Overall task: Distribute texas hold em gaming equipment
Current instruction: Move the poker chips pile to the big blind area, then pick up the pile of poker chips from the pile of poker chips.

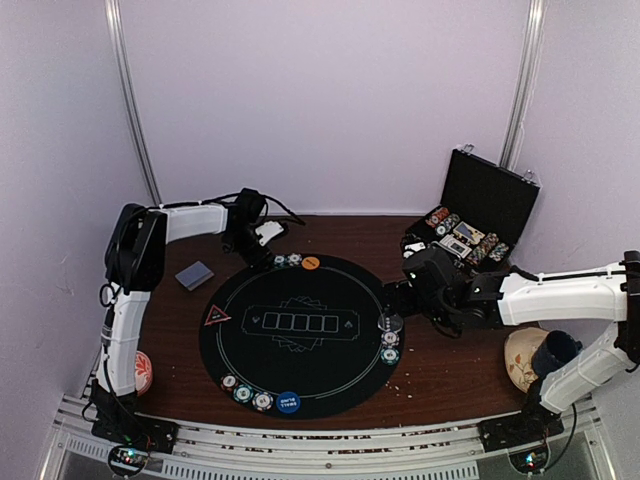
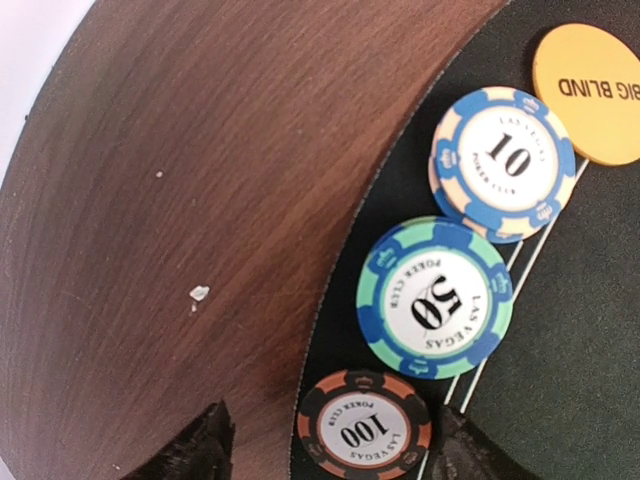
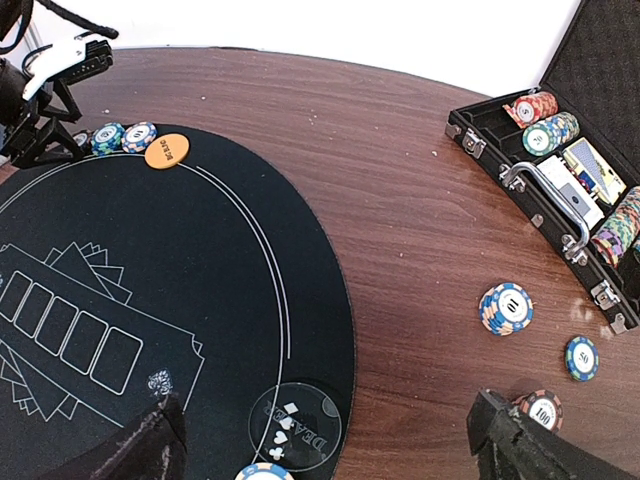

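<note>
On mat (image 2: 580,350) rim: left end effector (image 2: 335,448) apart, seemingly astride 100 chip (image 2: 363,432); right end effector (image 3: 330,440) apart.

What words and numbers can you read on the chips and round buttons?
"BIG BLIND": orange disc
"10", "LAS VEGAS POKER CLUB": blue-and-cream chip
"50", "LAS VEGAS POKER CLUB": green-and-blue chip
"100", "LAS VEGAS POKER CLUB": black-and-orange chip
"DEALER": clear disc
"SMALL BLIND": blue disc
"10", "50", "100": loose chips by the case
Red triangle marker: sign too small to read
</note>
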Controlling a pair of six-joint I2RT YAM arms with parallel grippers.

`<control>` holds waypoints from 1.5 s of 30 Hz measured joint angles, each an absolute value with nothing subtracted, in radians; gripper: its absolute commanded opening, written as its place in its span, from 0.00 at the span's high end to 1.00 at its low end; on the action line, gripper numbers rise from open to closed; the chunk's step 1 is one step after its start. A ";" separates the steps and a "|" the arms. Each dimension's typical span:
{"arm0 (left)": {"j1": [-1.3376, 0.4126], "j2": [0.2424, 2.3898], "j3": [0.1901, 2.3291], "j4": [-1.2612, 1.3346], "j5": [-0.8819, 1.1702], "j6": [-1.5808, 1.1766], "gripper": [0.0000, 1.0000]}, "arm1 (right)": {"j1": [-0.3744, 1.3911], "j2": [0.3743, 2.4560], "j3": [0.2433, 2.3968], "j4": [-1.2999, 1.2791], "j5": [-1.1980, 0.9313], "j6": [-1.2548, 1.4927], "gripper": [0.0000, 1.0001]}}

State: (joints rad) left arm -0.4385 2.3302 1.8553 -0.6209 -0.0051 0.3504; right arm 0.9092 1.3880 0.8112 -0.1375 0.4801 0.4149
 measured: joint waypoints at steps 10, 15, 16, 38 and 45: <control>-0.450 2.241 1.782 -0.661 0.038 0.345 0.02 | 0.909 1.392 0.811 -0.138 0.482 0.418 0.00; -0.477 2.108 1.686 -0.662 0.048 0.339 0.02 | 0.878 1.391 0.811 -0.141 0.492 0.434 0.00; -0.485 2.070 1.656 -0.660 0.051 0.337 0.02 | 0.859 1.391 0.809 -0.141 0.490 0.439 0.00; -0.488 1.325 0.834 -0.444 0.038 0.297 0.02 | 0.442 1.499 0.687 -0.142 0.364 0.524 0.00; -0.483 1.306 0.818 -0.343 -0.008 0.279 0.02 | 0.432 1.520 0.687 -0.136 0.340 0.526 0.00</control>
State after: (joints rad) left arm -0.4831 1.3064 0.8185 -0.3428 -0.0082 0.2790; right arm 0.4316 1.5196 0.6872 -0.1364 0.3405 0.5259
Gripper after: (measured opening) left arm 0.978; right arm 1.000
